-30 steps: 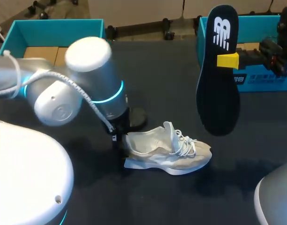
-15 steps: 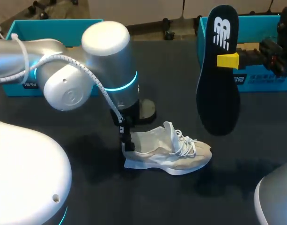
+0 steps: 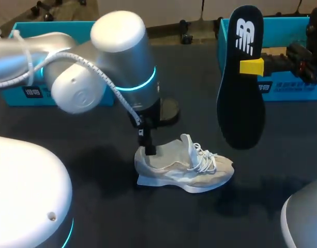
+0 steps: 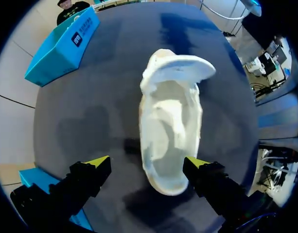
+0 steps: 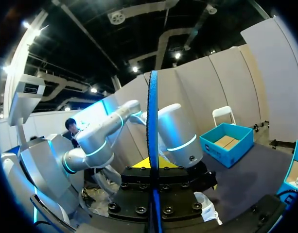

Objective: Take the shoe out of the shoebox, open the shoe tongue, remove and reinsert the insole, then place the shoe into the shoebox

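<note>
While the insole is out of it, the shoe (image 4: 170, 116) lies on its sole on the table (image 3: 106, 217), and a teal shoebox (image 3: 49, 27) stands far behind the left gripper (image 4: 146, 162). That gripper hangs over the heel with its fingers (image 4: 90, 177) spread wide and clasping nothing, rising and moving toward the tongue. The heel lies between the fingers, close to one and well apart from the other, and the raised tongue (image 4: 180, 70) stands ahead of the tips, leaving the mouth open upward. Beyond the toe, the right gripper (image 3: 251, 67) is pinched shut on the insole (image 3: 241, 82), which hangs broad end down, clear of the table and in front of the second shoebox (image 3: 287, 88). Bare table surrounds the shoe, which sits well in from the table's edges, but I judge the entry tight between tongue and left fingers
</note>
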Controlling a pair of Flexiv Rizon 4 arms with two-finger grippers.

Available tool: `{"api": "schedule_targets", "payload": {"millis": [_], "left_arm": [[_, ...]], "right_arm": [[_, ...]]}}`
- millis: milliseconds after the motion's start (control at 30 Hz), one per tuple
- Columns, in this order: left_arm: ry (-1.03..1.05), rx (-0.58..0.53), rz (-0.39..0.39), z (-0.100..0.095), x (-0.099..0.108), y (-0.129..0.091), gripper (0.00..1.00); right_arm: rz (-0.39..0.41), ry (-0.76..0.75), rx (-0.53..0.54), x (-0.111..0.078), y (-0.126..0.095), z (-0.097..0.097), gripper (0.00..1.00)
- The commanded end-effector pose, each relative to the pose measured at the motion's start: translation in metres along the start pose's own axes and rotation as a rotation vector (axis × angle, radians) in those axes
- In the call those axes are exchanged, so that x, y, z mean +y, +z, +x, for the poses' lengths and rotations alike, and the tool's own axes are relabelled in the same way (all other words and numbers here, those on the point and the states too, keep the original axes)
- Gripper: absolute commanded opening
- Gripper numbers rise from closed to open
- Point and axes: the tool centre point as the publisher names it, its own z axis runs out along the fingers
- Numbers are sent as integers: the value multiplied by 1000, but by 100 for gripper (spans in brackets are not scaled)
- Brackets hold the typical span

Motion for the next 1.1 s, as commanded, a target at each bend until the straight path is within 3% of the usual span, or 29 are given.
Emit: {"api": "schedule_targets", "payload": {"millis": [33,467,567,700,800,867,1100], "left_arm": [[2,38,-25,-17,-25,26,100],[-19,33,-91,-5,-41,61,100],[-36,37,-89,-6,-42,65,83],[-45,34,-87,-6,-42,68,78],[-50,39,-81,-7,-43,70,45],[-54,42,-79,-7,-43,71,0],[-50,49,-69,-7,-41,70,0]], "right_arm": [[3,1,1,1,2,-2,0],[3,1,1,1,2,-2,0],[3,1,1,1,2,-2,0],[3,1,1,1,2,-2,0],[3,1,1,1,2,-2,0],[3,1,1,1,2,-2,0],[3,1,1,1,2,-2,0]]}}
